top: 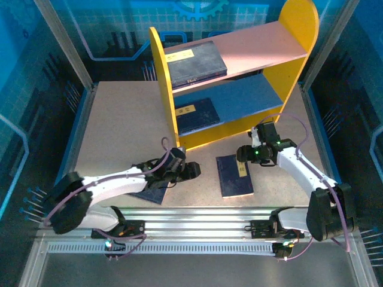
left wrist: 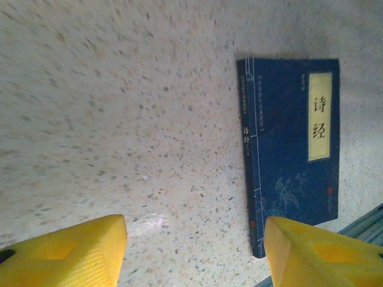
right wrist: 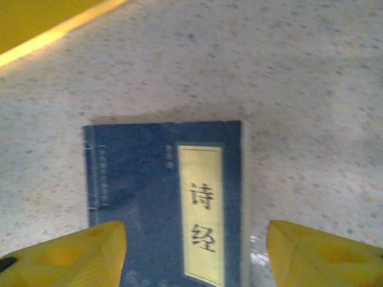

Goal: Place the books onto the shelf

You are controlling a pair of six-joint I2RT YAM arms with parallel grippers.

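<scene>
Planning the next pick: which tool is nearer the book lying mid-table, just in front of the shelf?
Right. The right tool hangs open over the far edge of the mid-table book; the left tool is off to its left, above the table.

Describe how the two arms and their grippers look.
The left arm and right arm have white links, black joints and looping purple cables. The left gripper and right gripper have blocky yellow fingers.
</scene>
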